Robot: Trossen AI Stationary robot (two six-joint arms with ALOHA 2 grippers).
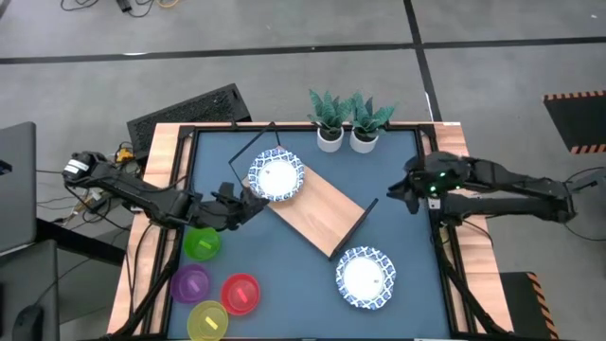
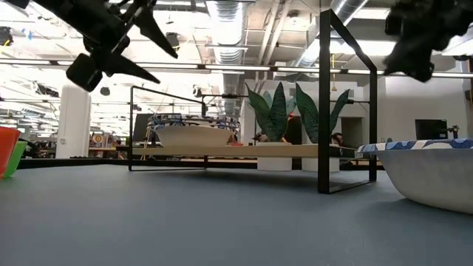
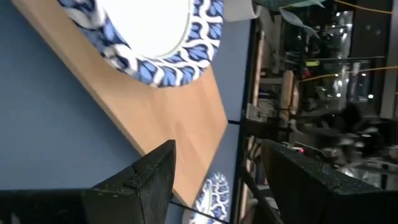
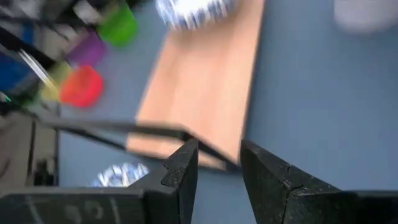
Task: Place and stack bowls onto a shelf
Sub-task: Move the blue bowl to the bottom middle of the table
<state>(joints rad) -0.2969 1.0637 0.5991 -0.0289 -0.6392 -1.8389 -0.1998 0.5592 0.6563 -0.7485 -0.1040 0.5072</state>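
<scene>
The light-wood shelf (image 1: pixel 322 210) lies slantwise mid-table on its black wire frames. A blue-rimmed white bowl (image 1: pixel 276 176) sits on its far-left end, also seen in the low view (image 2: pixel 191 134) and the left wrist view (image 3: pixel 155 37). Another blue-rimmed bowl (image 1: pixel 365 277) stands on the table near the shelf's right end. The green (image 1: pixel 202 243), purple (image 1: pixel 190 282), red (image 1: pixel 240 293) and yellow (image 1: pixel 208 320) bowls stand at the near left. My left gripper (image 1: pixel 248 204) hovers open just left of the shelf. My right gripper (image 1: pixel 407 194) hangs open right of the shelf, above the table.
Two small white plant pots (image 1: pixel 346 139) stand at the table's far edge behind the shelf. The shelf's tall black wire frame (image 2: pixel 347 103) rises at its right end. A dark panel (image 1: pixel 189 112) lies beyond the far-left corner. Bare blue tabletop (image 1: pixel 284 284) lies between the coloured bowls and the near bowl.
</scene>
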